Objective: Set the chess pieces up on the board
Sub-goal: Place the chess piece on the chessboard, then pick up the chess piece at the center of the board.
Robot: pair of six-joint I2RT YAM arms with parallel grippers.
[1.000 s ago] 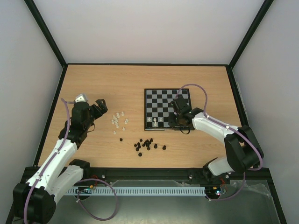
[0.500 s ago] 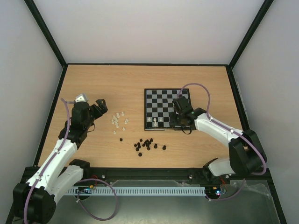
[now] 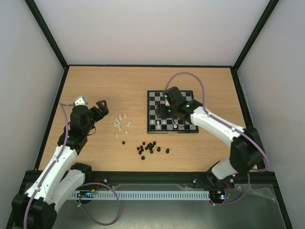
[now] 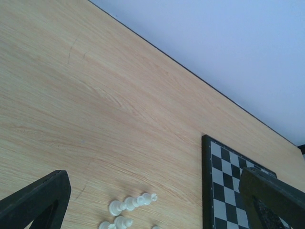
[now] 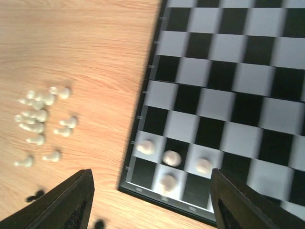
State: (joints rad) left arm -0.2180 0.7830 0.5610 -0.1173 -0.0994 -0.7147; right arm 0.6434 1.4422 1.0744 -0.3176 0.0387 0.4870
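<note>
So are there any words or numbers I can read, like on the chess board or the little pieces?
None can be read.
The board has tiny pale marks along its border in the right wrist view: too small and blurred to read.
The chess pieces show no writing.

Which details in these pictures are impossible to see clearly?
- Kinds of the chess pieces on the board: blurred in right wrist view, too small in top view.
- Board's middle squares: top view, hidden under the right arm.
- Loose white pieces: left wrist view, group cut off by the bottom edge.
</note>
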